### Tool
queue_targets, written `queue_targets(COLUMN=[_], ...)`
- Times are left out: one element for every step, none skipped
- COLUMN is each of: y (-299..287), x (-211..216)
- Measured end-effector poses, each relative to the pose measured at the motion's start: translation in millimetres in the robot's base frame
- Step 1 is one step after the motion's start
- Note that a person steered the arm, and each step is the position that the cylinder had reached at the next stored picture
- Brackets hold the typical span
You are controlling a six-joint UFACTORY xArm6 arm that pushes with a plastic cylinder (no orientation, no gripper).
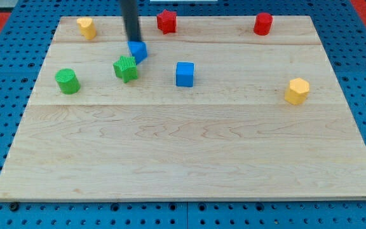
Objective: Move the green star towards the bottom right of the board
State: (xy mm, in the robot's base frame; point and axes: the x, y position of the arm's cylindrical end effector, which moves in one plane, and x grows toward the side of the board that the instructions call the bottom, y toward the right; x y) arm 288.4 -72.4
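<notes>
Camera view: your green star (126,69) sits upper-left on the board (189,159), touching a small blue block (138,51). My tip (133,42) meets that block's top edge, partly hiding it; shape unclear. No claw, just a rod.

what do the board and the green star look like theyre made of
Board: looks like pale wood, matte, with visible grain lines and seams between planks.
Green star: probably plastic, solid matte green with fine ridges on top, perhaps 3D-printed; the look leaves that open. My tip sits just above it, by the small blue block.
</notes>
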Motion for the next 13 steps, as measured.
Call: queue_targets(y=[19,9,-21,-51,-50,-43,9,57,57,64,73,79,29], x=[12,2,-5,36,76,109,167,183,183,183,183,183,183])
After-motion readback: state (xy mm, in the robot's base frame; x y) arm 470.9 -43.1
